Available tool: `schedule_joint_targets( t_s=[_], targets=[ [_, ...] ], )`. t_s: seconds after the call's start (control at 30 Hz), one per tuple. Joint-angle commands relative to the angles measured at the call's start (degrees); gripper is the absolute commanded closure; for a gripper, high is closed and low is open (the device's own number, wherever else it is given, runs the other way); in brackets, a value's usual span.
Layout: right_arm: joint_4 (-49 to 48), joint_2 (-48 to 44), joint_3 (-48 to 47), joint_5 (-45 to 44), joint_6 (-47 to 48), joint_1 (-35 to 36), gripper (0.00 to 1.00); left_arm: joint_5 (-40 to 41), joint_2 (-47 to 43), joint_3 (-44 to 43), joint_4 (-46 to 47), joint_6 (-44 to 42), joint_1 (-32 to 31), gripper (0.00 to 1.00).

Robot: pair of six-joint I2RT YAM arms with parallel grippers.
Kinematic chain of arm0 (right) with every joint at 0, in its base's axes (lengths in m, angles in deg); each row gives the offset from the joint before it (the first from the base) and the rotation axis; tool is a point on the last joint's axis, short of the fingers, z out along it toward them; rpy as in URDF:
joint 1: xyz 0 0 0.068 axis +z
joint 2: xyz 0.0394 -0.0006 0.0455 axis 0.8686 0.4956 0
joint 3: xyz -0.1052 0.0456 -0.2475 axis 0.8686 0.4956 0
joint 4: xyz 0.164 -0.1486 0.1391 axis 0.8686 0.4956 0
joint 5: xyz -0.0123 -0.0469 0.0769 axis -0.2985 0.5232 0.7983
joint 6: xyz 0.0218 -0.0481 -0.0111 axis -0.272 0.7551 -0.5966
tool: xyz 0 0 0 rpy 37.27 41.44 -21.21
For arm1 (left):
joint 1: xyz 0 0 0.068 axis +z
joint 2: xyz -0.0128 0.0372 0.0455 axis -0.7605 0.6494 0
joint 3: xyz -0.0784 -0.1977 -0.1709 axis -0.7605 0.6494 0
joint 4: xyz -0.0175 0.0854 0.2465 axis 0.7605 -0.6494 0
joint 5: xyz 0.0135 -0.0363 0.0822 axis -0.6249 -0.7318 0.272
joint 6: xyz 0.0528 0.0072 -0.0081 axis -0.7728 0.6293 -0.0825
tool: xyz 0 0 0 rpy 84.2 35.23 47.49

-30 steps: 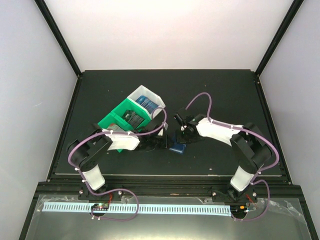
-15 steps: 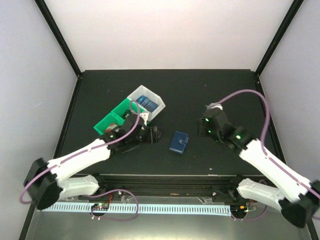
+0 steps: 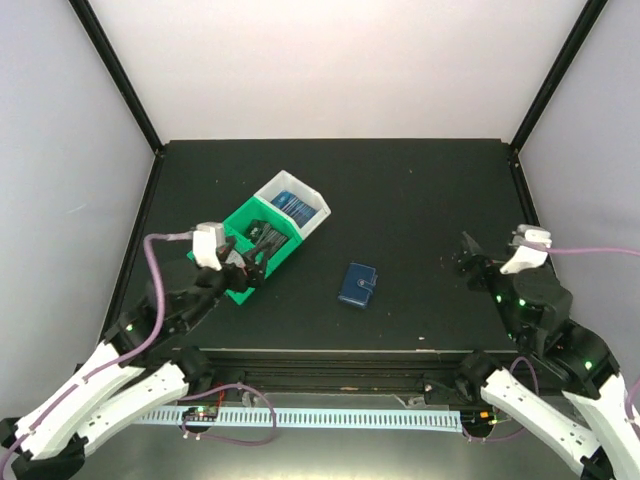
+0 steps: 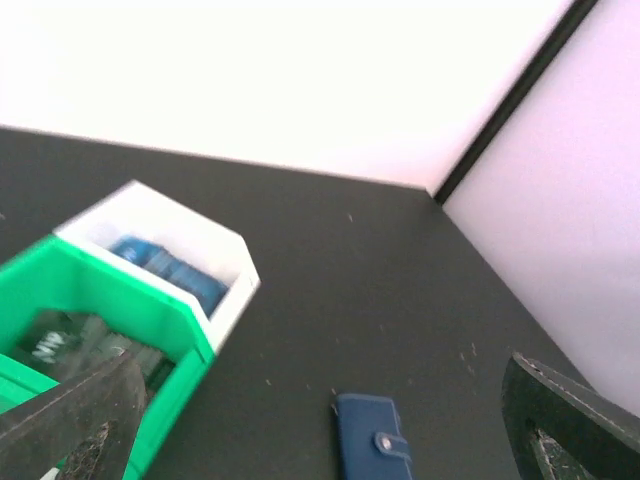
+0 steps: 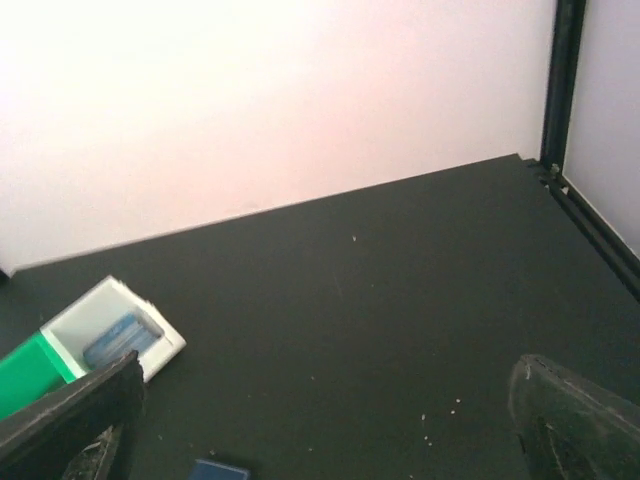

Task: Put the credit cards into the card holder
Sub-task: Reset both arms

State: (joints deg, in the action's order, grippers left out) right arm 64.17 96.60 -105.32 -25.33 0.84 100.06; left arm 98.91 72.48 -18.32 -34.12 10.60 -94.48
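Note:
The card holder [image 3: 358, 285] lies shut with its snap tab fastened, alone on the black table; it also shows low in the left wrist view [image 4: 375, 452] and at the bottom edge of the right wrist view [image 5: 218, 470]. Blue credit cards [image 3: 295, 207] [image 4: 165, 267] stand in the bin's white compartment, and dark credit cards [image 3: 262, 238] sit in a green one. My left gripper [image 3: 248, 266] [image 4: 322, 400] hangs open by the bin's near corner, left of the holder. Well to the holder's right, my right gripper [image 3: 468, 256] [image 5: 325, 400] is open with nothing between its fingers.
The green-and-white bin [image 3: 232, 262] stands at an angle left of centre. Black frame posts rise at the table's back corners, and a raised rail [image 3: 340, 355] runs along the near edge. White walls enclose the table.
Both arms have drawn up and away from the card holder, left arm leftward and right arm rightward. Both grippers went to wide open, the left from about a third open and the right from nearly shut. The holder stayed put.

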Motion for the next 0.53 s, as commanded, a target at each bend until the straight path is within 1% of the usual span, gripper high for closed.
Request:
schedule_joint_targets(
  t_s=[0.0,0.13,0.23,0.37,0.5],
  targets=[
    [1.5,-4.1,-1.7,-6.7,2.4,-0.1,0.0,9.8,-6.4,-3.8,-4.8,-6.4,0.3,0.01],
    [2.0,-6.2,-2.7,-8.5,2.4,0.0,0.0,14.4,-10.5,-6.4,-7.9,-8.0,0.3,0.01],
    [2.0,-7.4,-2.6,-10.4,1.1,-0.1,0.0,16.4,-13.2,-7.0,-8.9,-8.6,0.3,0.01],
    [1.6,-7.7,-1.9,-12.0,0.0,-0.1,0.0,16.3,-15.0,-7.3,-9.7,-9.8,0.3,0.01],
    [1.3,-7.4,-1.6,-12.3,-0.5,-0.1,0.0,15.9,-14.4,-7.5,-10.4,-9.9,0.3,0.01]
  ],
)
